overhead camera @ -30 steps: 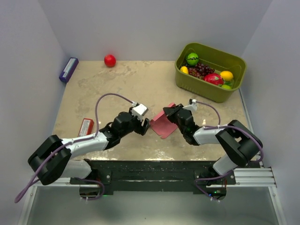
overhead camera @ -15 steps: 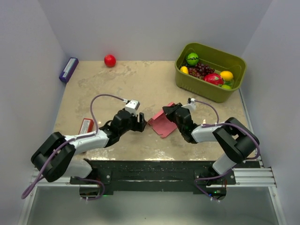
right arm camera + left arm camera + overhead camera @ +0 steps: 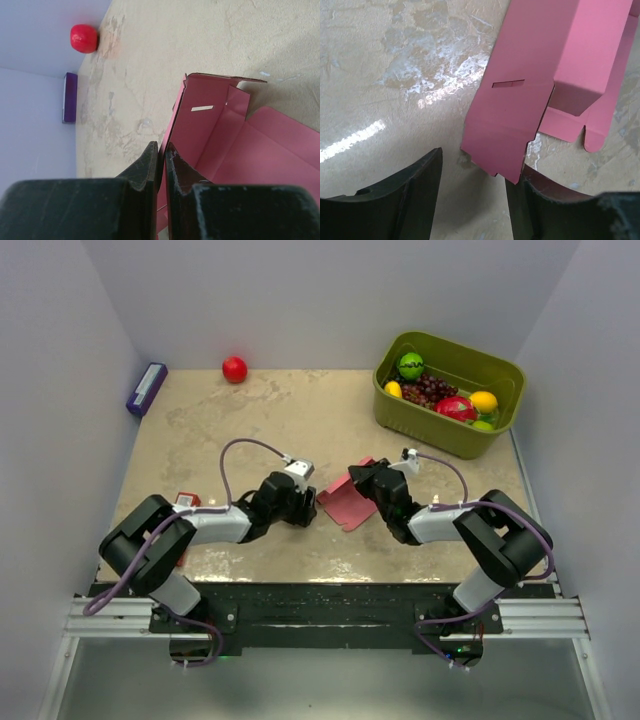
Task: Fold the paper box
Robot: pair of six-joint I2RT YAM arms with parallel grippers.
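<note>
Top external: green bin holds fruit; right claw pinches paper box, left claw gapes.

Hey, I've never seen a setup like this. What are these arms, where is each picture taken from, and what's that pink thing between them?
These are two robot arms bolted at the near edge of a table, each ending in a two-finger gripper. The wide picture comes from a fixed camera above and behind them; the two close-ups come from cameras on the wrists. The pink sheet is the paper box, partly folded. The right gripper pinches one wall; the left gripper is open, with a flap's tip between its fingers. Also on the table: a green basket of fruit, a red ball and a purple block.
</note>
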